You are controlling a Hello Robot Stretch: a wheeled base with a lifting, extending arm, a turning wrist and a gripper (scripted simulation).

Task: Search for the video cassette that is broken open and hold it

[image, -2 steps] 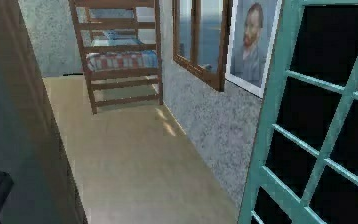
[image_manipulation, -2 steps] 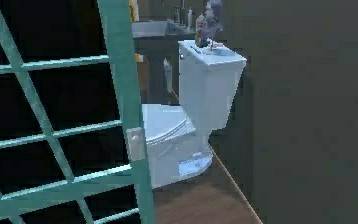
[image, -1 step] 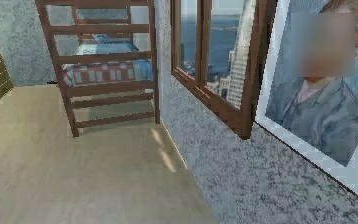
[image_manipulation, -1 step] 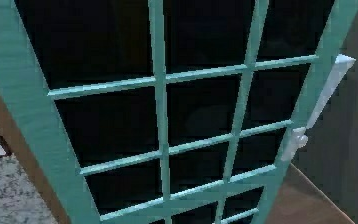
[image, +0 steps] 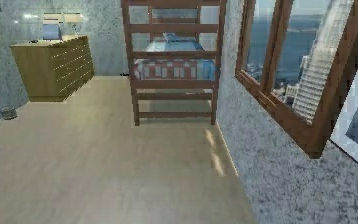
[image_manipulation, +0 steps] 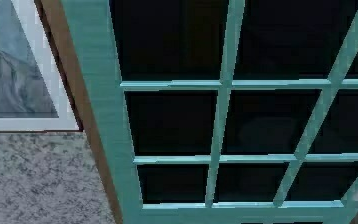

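The room has a light wood floor (image: 97, 165). At the far end stands a tall brown bunk bed (image: 173, 60) with a blue blanket (image: 173, 68) on its low bunk. The bed's right side is close to the grey speckled wall (image: 249, 165).

Along the left wall is a yellow-brown dresser (image: 57, 66). Near the back edge of its top sits a small blue and white thing (image: 51, 30), too small to name. A little grey bin (image: 9, 112) sits on the floor, just to the left of the dresser.

On the right wall a window (image: 287, 60) with a brown frame looks out at tall buildings. A picture (image: 357, 130) in a white frame hangs next to it.

In the arm side view there is a blue-green window frame (image_manipulation: 222, 95) with dark glass. A white-framed picture (image_manipulation: 17, 70) hangs to its left.

I cannot tell where the video cassette is. I cannot tell how the gripper is set.
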